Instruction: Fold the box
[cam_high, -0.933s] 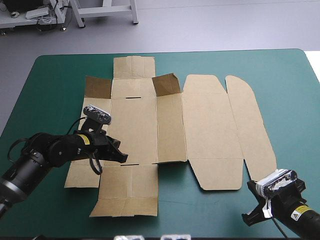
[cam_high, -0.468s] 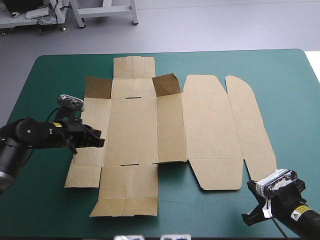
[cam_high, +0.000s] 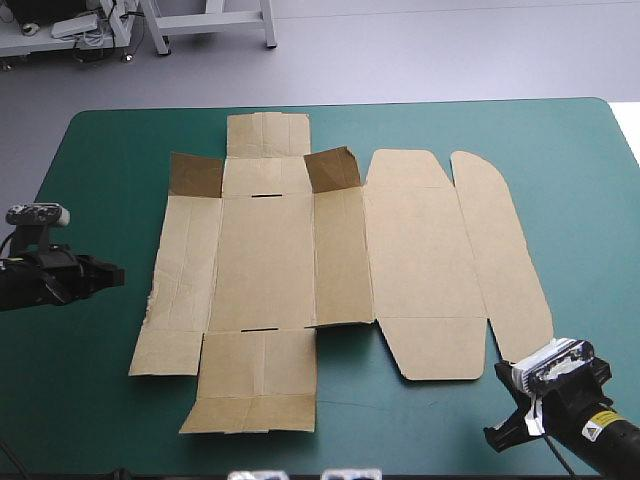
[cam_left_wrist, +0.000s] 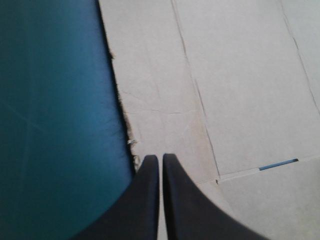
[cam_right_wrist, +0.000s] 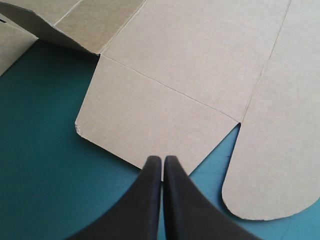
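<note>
Basically the fold is not yet begun: the box (cam_high: 300, 270) lies as one flat brown cut sheet across the middle of the table (cam_high: 60, 150), running from close to the far edge down toward the near edge and spreading right of centre, all creases open, no wall raised or tucked. The only parts off the surface are two small flaps (cam_high: 332, 168) toward the far edge and one toward the near edge, which look tipped up a little. Everything is left to do: side walls up, end flaps tucked, tray formed. The left tool (cam_high: 112, 274) sits over the teal-green cover (cam_high: 100, 400) by the table's left edge, apart from the sheet, fingers pressed together into one point and holding nothing; it is aimed at the box's ragged left edge. The right tool (cam_high: 505, 432) is at the near right corner, also pinched closed and empty, its tip just short of the box's near right panel, not touching as far as the wrist view shows. The cover looks smooth and flat, nothing else lying on it but the board. Beyond the far edge there is plain grey floor (cam_high: 420, 50).
</note>
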